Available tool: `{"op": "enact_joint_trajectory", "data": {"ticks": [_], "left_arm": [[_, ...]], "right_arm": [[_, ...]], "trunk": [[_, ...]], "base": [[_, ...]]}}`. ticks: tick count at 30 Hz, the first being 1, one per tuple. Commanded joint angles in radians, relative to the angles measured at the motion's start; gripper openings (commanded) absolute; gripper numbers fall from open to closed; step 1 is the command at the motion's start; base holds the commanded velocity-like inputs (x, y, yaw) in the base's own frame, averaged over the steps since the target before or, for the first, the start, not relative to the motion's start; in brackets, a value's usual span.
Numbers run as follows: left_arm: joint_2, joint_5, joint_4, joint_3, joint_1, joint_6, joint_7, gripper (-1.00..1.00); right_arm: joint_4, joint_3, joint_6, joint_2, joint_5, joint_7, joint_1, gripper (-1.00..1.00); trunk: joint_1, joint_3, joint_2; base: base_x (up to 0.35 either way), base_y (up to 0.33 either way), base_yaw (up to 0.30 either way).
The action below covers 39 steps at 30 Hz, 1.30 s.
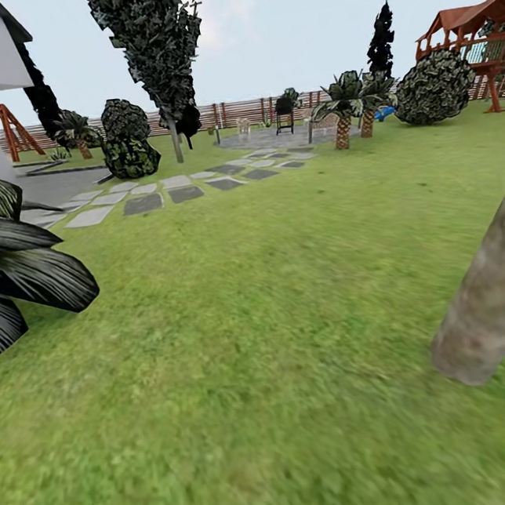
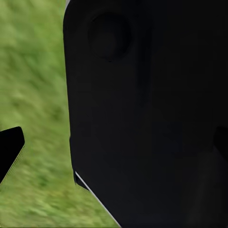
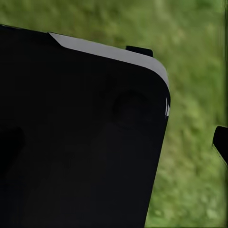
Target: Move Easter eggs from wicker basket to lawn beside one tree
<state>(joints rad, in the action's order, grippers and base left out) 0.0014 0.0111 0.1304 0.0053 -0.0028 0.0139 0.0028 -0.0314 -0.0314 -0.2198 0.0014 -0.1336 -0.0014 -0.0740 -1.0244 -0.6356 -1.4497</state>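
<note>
Ahead, the wide mottled green lawn [image 1: 274, 297] ran to grey stepping stones [image 1: 185, 186] and a brown slatted fence [image 1: 227, 113]. A thick pale grey-tan tree trunk [image 1: 494, 286] leaned at right. Whether either claw was open could not be told behind black robot housing [image 2: 152, 114].

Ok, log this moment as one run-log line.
phase: in transit | ground: lawn | near right: pale trunk | ahead: stepping stones, fence | jaws: state unclear
</note>
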Motion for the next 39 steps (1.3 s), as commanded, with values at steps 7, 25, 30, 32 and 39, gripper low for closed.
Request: {"op": "enact_joint_trajectory", "data": {"ticks": [7,25,30,32,39], "left_arm": [[0.0,0.001,0.0,0.0,0.0,0.001,0.0,1.0],[0.0,0.003,0.0,0.001,0.0,0.001,0.0,1.0],[0.0,0.003,0.0,0.001,0.0,0.001,0.0,1.0],[-0.001,0.003,0.0,0.001,-0.001,0.001,0.0,1.0],[-0.001,0.003,-0.001,0.001,0.0,0.001,0.0,1.0]], "right_arm": [[0.002,-0.002,-0.003,-0.001,-0.004,0.0,-0.001,1.0],[0.024,-0.004,-0.003,0.0,-0.008,0.0,-0.001,1.0],[0.024,-0.003,-0.003,-0.003,-0.008,0.0,-0.001,1.0],[0.024,-0.003,-0.003,-0.002,-0.009,0.0,-0.001,1.0],[0.024,-0.004,-0.003,-0.002,-0.011,0.0,-0.001,1.0]], "trunk": [[-0.001,-0.001,0.0],[-0.001,-0.001,0.0],[-0.001,-0.001,0.0],[-0.001,-0.001,0.0],[-0.001,-0.001,0.0]], "base": [[0.339,0.0,0.0],[0.339,0.0,0.0],[0.339,0.0,0.0],[0.34,0.0,0.0],[0.339,0.0,0.0]]}}
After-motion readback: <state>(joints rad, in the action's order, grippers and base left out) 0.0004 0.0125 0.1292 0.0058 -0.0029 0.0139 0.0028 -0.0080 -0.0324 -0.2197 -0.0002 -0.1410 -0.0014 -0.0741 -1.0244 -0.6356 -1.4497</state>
